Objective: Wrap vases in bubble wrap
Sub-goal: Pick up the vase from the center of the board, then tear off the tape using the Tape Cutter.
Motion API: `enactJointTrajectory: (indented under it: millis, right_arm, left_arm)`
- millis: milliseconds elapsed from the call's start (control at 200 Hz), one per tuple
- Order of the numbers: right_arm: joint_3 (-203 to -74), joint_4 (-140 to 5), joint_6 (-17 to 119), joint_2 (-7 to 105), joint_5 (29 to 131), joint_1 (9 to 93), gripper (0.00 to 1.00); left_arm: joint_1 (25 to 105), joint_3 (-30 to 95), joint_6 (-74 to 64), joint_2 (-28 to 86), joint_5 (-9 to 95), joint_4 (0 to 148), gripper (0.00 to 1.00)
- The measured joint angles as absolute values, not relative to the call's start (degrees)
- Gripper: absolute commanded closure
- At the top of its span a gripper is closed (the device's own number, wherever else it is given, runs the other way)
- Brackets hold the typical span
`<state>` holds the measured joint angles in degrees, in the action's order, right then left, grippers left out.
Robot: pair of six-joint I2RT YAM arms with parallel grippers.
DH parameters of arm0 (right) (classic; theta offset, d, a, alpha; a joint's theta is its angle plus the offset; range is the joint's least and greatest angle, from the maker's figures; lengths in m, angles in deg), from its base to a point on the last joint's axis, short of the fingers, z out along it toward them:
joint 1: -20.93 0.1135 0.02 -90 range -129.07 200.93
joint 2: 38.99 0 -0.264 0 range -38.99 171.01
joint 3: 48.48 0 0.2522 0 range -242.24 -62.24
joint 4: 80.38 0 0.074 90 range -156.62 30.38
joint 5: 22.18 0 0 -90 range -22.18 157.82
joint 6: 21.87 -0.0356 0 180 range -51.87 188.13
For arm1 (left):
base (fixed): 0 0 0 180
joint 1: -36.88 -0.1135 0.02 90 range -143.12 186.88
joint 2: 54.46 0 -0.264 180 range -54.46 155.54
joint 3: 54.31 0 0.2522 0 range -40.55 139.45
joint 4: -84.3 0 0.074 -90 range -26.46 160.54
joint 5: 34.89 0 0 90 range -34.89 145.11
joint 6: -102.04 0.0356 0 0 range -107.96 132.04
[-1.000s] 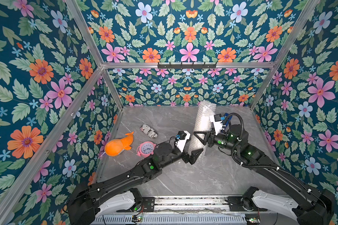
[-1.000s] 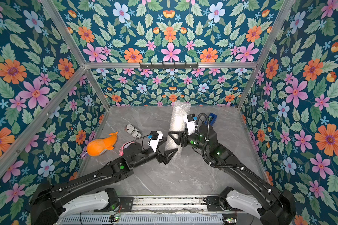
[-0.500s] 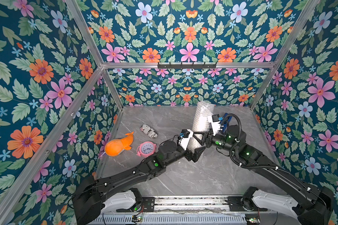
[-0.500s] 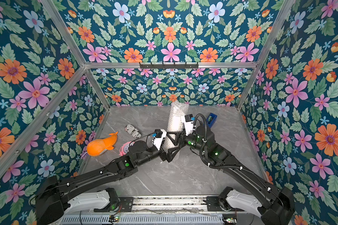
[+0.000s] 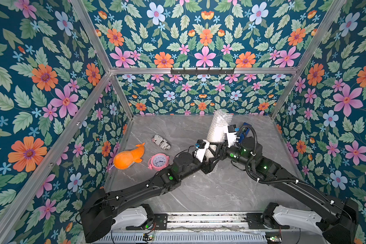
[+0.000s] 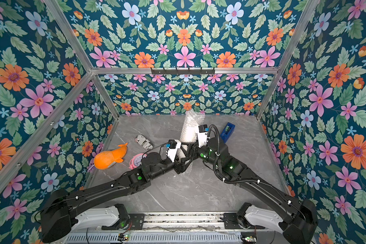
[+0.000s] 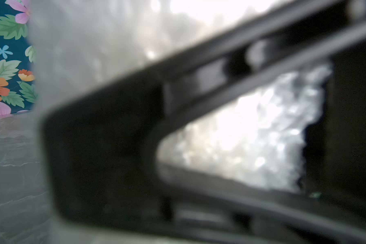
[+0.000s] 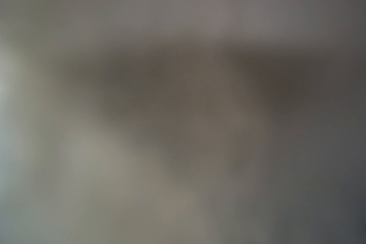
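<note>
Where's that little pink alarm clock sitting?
The clock sits on the table's left side in both top views, just right of the orange plush toy.

The right wrist view is all grey blur; in the left wrist view the left fingers (image 7: 114,137) and wrap (image 7: 251,135) are out of focus and cut off by the edges. In both top views the vase (image 5: 215,135) is only a white shape inside the wrap, ribs unreadable. In a top view the right arm hides most of the tape dispenser (image 5: 245,126).
</note>
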<state>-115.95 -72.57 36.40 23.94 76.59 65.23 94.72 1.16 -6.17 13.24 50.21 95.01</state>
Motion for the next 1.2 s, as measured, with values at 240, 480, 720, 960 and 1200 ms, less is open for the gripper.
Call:
enactJointTrajectory:
  millis: [240, 480, 720, 960, 1200]
  right_arm:
    - [-116.04, -72.38, 35.68, 23.92, 75.89, 65.23, 0.57]
    - [-117.59, -67.65, 33.93, 21.74, 70.69, 65.34, 0.01]
    - [-117.00, -61.49, 33.91, 14.68, 67.63, 55.35, 0.01]
    - [-116.70, -55.31, 33.87, 15.49, 79.87, 35.92, 0.34]
    - [-116.30, -55.31, 29.93, 27.92, 99.08, 18.26, 0.54]
  left_arm:
    - [94.74, 1.62, -6.55, 13.57, 50.67, 94.53, 1.00]
    - [93.72, 1.73, -6.39, 14.01, 50.86, 94.68, 1.00]
    - [87.36, 0.26, -9.04, 14.64, 43.85, 94.16, 1.00]
    - [76.60, -1.59, -16.73, 17.18, 25.88, 104.45, 1.00]
    - [72.43, -0.63, -20.75, 19.28, 14.67, 111.51, 1.00]
